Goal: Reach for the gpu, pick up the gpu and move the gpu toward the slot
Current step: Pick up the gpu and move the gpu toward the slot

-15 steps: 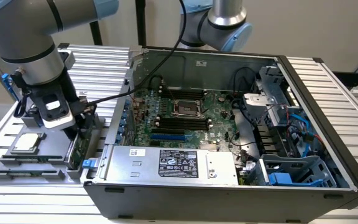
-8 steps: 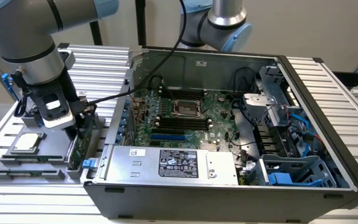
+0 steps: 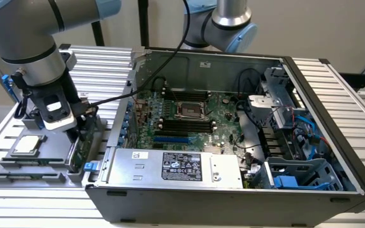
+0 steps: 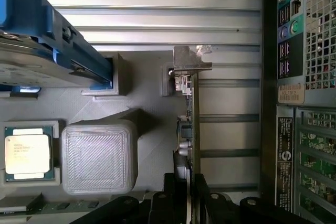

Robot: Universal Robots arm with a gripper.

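Gpu (image 4: 193, 129) seated in grey holder (image 4: 147, 98), unlifted; gripper (image 4: 185, 181) down at it, jaws' hold: cannot tell. Reach approx. done.

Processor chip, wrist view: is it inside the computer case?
No, the processor chip sits in the grey holder, outside the computer case.

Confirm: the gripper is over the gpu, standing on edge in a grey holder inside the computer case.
Not inside: the exterior view shows the gripper over the gpu, standing on edge in a grey holder outside the computer case.
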